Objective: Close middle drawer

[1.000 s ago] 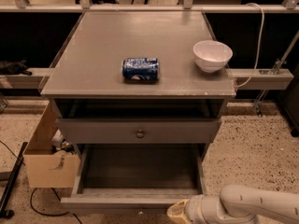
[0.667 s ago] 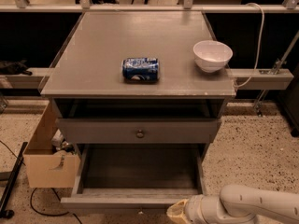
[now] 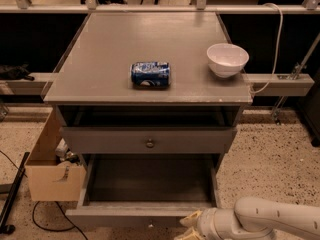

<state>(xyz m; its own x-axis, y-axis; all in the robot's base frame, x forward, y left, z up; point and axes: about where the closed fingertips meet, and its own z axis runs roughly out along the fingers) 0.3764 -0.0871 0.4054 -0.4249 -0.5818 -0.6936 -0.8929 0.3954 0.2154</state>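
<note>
The middle drawer (image 3: 145, 211) of the grey cabinet is pulled far out toward me, and its inside is bare. Its flat front runs along the bottom of the camera view. My gripper (image 3: 189, 226) is at the bottom right, on the end of the white arm (image 3: 270, 219). It sits right at the right part of the drawer's front edge; I cannot tell whether it touches. The taller-fronted drawer (image 3: 110, 140) with a brass knob (image 3: 150, 143) above is slightly out. The lowest drawer is out of view.
A blue can (image 3: 150, 74) lies on its side on the cabinet top (image 3: 100, 59), and a white bowl (image 3: 227, 59) stands at its right edge. A cardboard box (image 3: 50, 176) stands on the floor left of the cabinet, with black cables beside it.
</note>
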